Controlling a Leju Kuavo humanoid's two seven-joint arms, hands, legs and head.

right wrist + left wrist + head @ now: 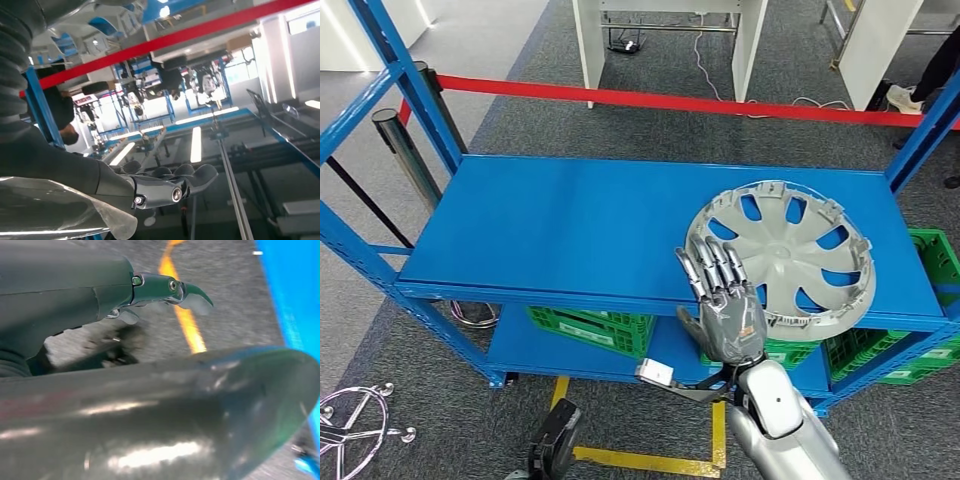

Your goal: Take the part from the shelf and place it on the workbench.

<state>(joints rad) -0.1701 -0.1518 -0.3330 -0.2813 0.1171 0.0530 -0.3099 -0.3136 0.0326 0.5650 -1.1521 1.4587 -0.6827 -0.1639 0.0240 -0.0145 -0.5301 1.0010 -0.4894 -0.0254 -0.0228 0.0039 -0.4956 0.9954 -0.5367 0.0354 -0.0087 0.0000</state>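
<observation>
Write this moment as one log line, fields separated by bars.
phase: reaching for part | right hand: open, fingers spread, at near rim of wheel cover | wheel cover: flat on blue shelf, right end | left hand: holding nothing

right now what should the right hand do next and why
Probably ease the right hand forward and close on the near rim of the wheel cover. Its fingers are spread, holding nothing, at that rim, and the cover lies flat on the blue shelf.

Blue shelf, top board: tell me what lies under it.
Under the blue shelf sit green crates on a lower board, some behind the right hand and below the wheel cover. The board hides their contents.
</observation>
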